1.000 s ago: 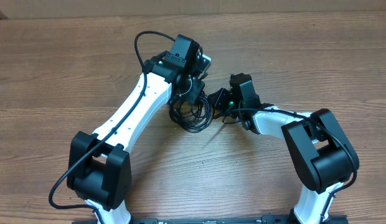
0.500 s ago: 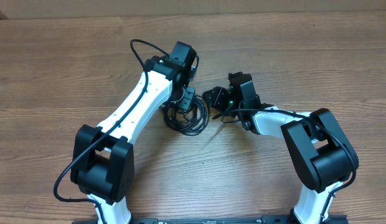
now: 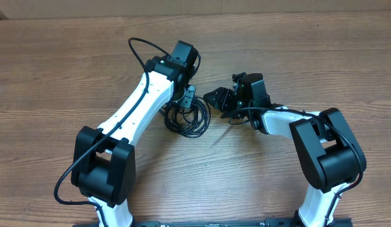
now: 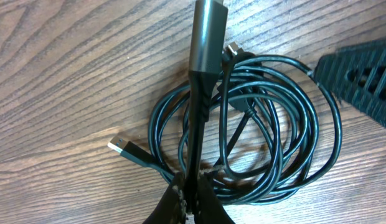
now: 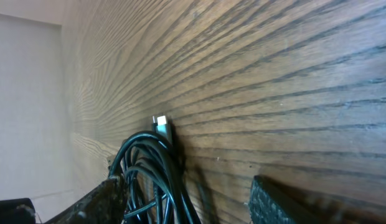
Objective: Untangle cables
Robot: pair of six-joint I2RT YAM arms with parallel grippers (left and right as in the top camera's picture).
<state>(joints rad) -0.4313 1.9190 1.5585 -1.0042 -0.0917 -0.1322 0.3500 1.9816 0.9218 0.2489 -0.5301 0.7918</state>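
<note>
**A:** Brown wood-grain tabletop (image 3: 57, 75), seen from above, with two white-and-black robot arms (image 3: 135, 113) reaching in toward its middle. Where are the cords?

**B:** The thin black cables (image 3: 190, 120) lie in one bunch of loose, overlapping loops on the wood near the table's centre. The bunch sits between the two arm tips (nearer the left one).

**A:** What is the left gripper doing?

**B:** The left gripper (image 4: 190, 186) is clenched on a single strand of the bunch. In its wrist view the pinched cord runs up from the fingertips to a long dark barrel-shaped plug (image 4: 207, 37). The rest of the coil lies spread on the table behind it. A silver-tipped flat plug (image 4: 120, 147) pokes out at the coil's left side, resting on the wood.

**A:** And the right one?

**B:** The right gripper (image 3: 215, 98) sits just beside the bunch, on its right. Its jaws are spread and it grasps nothing. Its wrist view looks low along the tabletop at the loops, where one small metal-tipped connector shows at their edge.
</note>
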